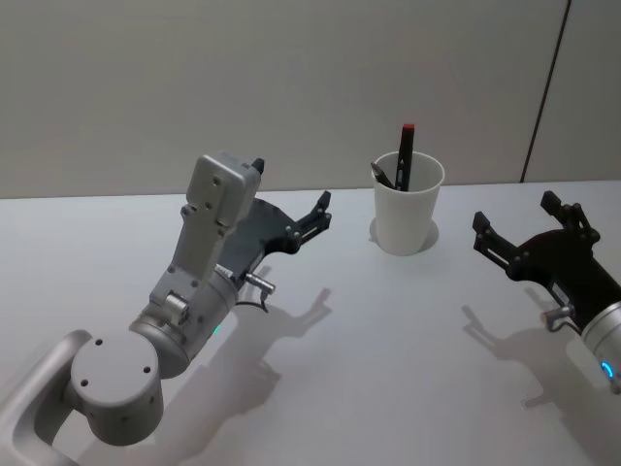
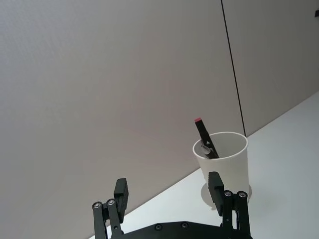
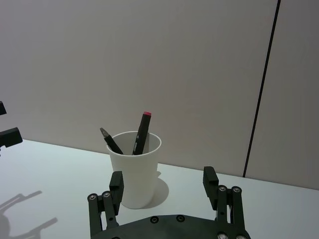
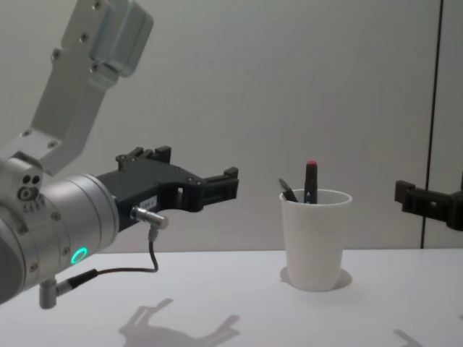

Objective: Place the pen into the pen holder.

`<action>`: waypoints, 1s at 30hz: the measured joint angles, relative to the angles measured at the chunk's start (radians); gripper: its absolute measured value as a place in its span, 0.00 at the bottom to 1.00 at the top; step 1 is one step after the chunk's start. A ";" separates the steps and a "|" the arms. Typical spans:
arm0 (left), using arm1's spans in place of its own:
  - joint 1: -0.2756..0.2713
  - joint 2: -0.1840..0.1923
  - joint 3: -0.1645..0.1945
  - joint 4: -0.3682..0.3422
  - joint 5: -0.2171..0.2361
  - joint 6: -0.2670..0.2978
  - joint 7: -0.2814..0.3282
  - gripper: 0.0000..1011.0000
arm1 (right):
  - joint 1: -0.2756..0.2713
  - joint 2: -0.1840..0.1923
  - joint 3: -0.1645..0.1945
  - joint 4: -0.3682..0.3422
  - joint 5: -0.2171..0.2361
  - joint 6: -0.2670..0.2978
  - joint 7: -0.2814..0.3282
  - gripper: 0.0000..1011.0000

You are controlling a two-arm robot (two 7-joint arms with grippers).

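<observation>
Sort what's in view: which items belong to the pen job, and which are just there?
Job:
- pen holder, white cup
- red-tipped pen, standing in it
- left tool and right tool, both open, empty

Just there:
- second dark pen in the cup
- table

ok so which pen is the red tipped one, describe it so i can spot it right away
On the white table, find the white paper cup standing between the two grippers. Two pens stand in it: the red-tipped pen is the taller, more upright black one, while its neighbour, the shorter dark pen, leans toward the rim and barely clears it.
</observation>
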 joint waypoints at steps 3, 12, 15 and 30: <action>0.001 0.000 0.000 -0.001 0.005 0.000 0.009 0.99 | 0.000 0.000 0.000 0.000 0.000 0.000 0.000 0.99; 0.001 0.000 0.000 -0.001 0.007 0.000 0.012 0.99 | 0.000 0.000 0.000 0.000 0.000 0.000 0.000 0.99; 0.001 0.000 0.000 -0.001 0.007 0.000 0.012 0.99 | 0.000 0.000 0.000 0.000 0.000 0.000 0.000 0.99; 0.000 0.000 0.000 0.000 0.007 0.000 0.012 0.99 | 0.000 0.000 0.000 0.000 0.000 0.000 0.000 0.99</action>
